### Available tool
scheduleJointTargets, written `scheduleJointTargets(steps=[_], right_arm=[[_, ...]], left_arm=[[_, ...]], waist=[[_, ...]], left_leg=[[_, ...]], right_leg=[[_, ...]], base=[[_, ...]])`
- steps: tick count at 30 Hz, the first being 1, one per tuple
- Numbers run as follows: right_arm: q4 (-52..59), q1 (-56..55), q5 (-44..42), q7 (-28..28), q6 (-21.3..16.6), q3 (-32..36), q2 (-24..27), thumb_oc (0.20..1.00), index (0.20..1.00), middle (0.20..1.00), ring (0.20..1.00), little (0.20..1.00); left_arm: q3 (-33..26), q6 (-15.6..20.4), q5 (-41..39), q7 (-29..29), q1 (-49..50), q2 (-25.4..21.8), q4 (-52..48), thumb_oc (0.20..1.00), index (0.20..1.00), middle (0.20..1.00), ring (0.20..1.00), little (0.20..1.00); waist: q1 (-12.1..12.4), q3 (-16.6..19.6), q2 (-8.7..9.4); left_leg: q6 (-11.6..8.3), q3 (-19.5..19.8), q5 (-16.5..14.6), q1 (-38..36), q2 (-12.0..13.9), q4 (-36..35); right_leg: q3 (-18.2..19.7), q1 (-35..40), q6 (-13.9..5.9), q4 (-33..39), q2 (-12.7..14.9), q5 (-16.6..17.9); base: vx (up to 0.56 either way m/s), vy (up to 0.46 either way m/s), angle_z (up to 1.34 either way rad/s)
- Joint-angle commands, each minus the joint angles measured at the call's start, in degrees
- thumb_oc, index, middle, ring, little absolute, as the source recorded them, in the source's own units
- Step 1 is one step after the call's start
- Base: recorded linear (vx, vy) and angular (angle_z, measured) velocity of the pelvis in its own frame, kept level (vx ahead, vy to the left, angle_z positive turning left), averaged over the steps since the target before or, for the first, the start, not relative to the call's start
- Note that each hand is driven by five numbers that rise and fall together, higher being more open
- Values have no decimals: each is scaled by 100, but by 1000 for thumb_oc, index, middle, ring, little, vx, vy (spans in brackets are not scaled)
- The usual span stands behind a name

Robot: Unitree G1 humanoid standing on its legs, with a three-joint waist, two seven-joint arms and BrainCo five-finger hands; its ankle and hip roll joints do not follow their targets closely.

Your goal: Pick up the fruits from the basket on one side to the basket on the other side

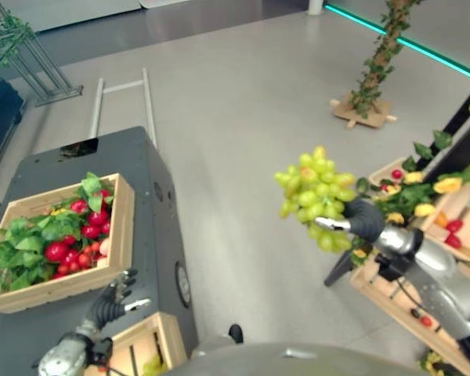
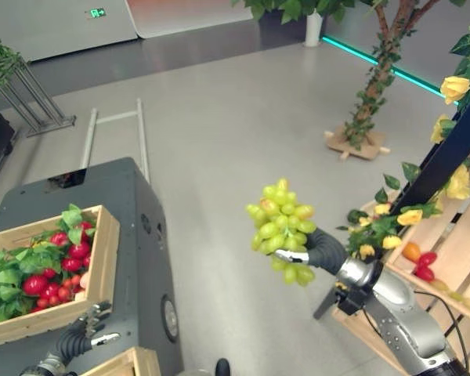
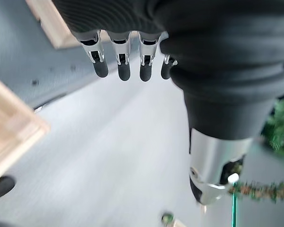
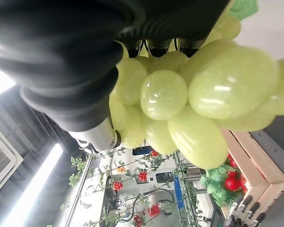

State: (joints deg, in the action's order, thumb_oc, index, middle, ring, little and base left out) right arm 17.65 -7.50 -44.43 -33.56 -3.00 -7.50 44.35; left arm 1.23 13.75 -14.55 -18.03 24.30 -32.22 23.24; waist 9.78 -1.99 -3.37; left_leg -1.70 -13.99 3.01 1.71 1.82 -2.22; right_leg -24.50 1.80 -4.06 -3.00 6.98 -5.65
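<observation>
A bunch of green grapes [image 1: 313,192] hangs in the air over the floor, with my right hand [image 1: 360,221] shut on it from the right. In the right wrist view the grapes [image 4: 180,94] sit right against that hand [image 4: 61,61]. To the left, a wooden basket [image 1: 125,227] of red fruits and green leaves [image 1: 66,239] rests on a dark cabinet [image 1: 153,180]. My left hand [image 1: 113,301] hovers low at the cabinet's front edge, fingers [image 3: 123,66] relaxed and holding nothing.
A second wooden crate [image 1: 153,341] stands on the near end of the cabinet. On the right, wooden shelf crates [image 1: 446,211] hold yellow flowers and small red fruits. A potted tree [image 1: 368,78] stands at the back right on the grey floor.
</observation>
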Motion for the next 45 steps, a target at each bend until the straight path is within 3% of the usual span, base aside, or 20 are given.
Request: scheduleJointTargets(steps=[1, 7, 13, 21, 22, 23, 24, 26, 27, 29, 32, 35, 43, 45], right_arm=[[711, 412, -256, 129, -525, -21, 45, 200, 200, 200, 200, 200], [732, 625, -424, 237, -551, -317, -139, 200, 200, 200, 200, 200], [809, 627, -500, 270, -530, -488, -147, 200, 200, 200, 200, 200], [1009, 371, -564, 269, -507, -271, -99, 200, 200, 200, 200, 200], [1027, 451, -570, 261, -525, -276, -90, 200, 200, 200, 200, 200], [1027, 456, -570, 262, -525, -275, -91, 200, 200, 200, 200, 200], [1012, 620, -607, 257, -522, -363, -30, 200, 200, 200, 200, 200], [973, 948, -588, 261, -521, -528, 9, 200, 200, 200, 200, 200], [945, 1047, -598, 262, -523, -593, 12, 200, 200, 200, 200, 200], [936, 1221, -637, 244, -538, -696, 59, 200, 200, 200, 200, 200], [962, 1224, -614, 228, -531, -676, 88, 200, 200, 200, 200, 200], [984, 1207, -532, 220, -523, -647, 40, 200, 200, 200, 200, 200], [1113, 1175, -506, 147, -445, -511, 238, 200, 200, 200, 200, 200], [1145, 1104, -393, 175, -483, -379, 291, 200, 200, 200, 200, 200]], left_arm=[[617, 356, 762, 414, -875, 104, 827, 1000, 1000, 1000, 1000, 1000], [1545, 460, 1957, 755, -1853, 771, 2180, 1000, 1000, 1000, 1000, 1000], [1760, 484, 2539, 1078, -2164, 1125, 2997, 1000, 1000, 1000, 1000, 1000], [1514, 409, 2361, 1107, -2056, 1221, 3191, 1000, 1000, 1000, 1000, 1000], [1374, 379, 2284, 1213, -2039, 1242, 3411, 1000, 1000, 1000, 1000, 1000], [1372, 380, 2284, 1214, -2045, 1242, 3414, 1000, 1000, 1000, 1000, 1000], [1272, 326, 2144, 1280, -2013, 1252, 3457, 1000, 1000, 1000, 1000, 1000], [1186, 302, 1978, 1319, -1946, 1228, 3446, 1000, 1000, 1000, 1000, 1000], [1167, 301, 1905, 1349, -1936, 1224, 3465, 1000, 1000, 1000, 1000, 1000], [1138, 282, 1744, 1381, -1931, 1211, 3427, 1000, 1000, 1000, 1000, 1000], [1176, 285, 1754, 1361, -1974, 1247, 3533, 1000, 1000, 1000, 1000, 1000], [1238, 291, 1854, 1320, -2062, 1200, 3566, 1000, 1000, 1000, 1000, 1000], [1074, 323, 1738, 1290, -2003, 1106, 3567, 1000, 1000, 1000, 1000, 1000], [1050, 334, 1792, 1268, -2011, 1068, 3582, 1000, 1000, 1000, 1000, 1000]], waist=[[-119, 105, 266], [-453, 161, 344], [-629, 229, 403], [-665, 198, 490], [-583, 102, 553], [-589, 110, 557], [-459, 14, 566], [-319, -13, 575], [-294, -4, 574], [-343, 31, 556], [-417, 122, 529], [-560, 232, 567], [-634, 149, 514], [-764, 35, 501]], left_leg=[[-63, -170, -497, 330, -105, 887], [-90, -369, -422, 215, 2, 747], [-108, -482, -397, 161, 89, 711], [-131, -314, -546, 299, 175, 1166], [-171, 192, -676, 436, 74, 1593], [-168, 195, -655, 457, 69, 1587], [-207, 854, -741, 477, -110, 1792], [-181, 1662, -783, 521, -359, 1861], [-162, 1947, -794, 500, -437, 1865], [-112, 2108, -917, 344, -382, 1596], [-74, 1936, -908, 138, -295, 1161], [34, 1757, -862, -2, -408, 807], [267, 1218, -886, -41, -616, 700], [307, 1015, -879, -49, -656, 677]], right_leg=[[49, 119, -220, -83, -61, 139], [326, 90, -158, 47, -243, 176], [513, 83, -96, 101, -371, 218], [637, 95, -13, 135, -455, 235], [877, 53, 33, 110, -487, 265], [872, 34, 35, 113, -483, 278], [1126, -27, 35, 68, -535, 323], [1432, -142, -3, 51, -567, 415], [1557, -184, -19, 46, -572, 448], [1732, -257, -53, 35, -563, 489], [1739, -285, -92, 39, -523, 510], [1810, -453, -221, 6, -335, 629], [2192, -883, -510, -259, -48, 874], [2306, -1067, -611, -367, 43, 1006]], base=[[-30, -59, -5], [-40, -54, -22], [-34, -62, -29], [-25, -52, -3], [-33, -22, -13], [-83, -15, -31], [-89, 9, -44], [-85, 35, -105], [-34, 43, -123], [-32, 137, -92], [-24, 210, -28], [-49, 238, -26], [-62, 195, -51], [-126, 188, -40]])
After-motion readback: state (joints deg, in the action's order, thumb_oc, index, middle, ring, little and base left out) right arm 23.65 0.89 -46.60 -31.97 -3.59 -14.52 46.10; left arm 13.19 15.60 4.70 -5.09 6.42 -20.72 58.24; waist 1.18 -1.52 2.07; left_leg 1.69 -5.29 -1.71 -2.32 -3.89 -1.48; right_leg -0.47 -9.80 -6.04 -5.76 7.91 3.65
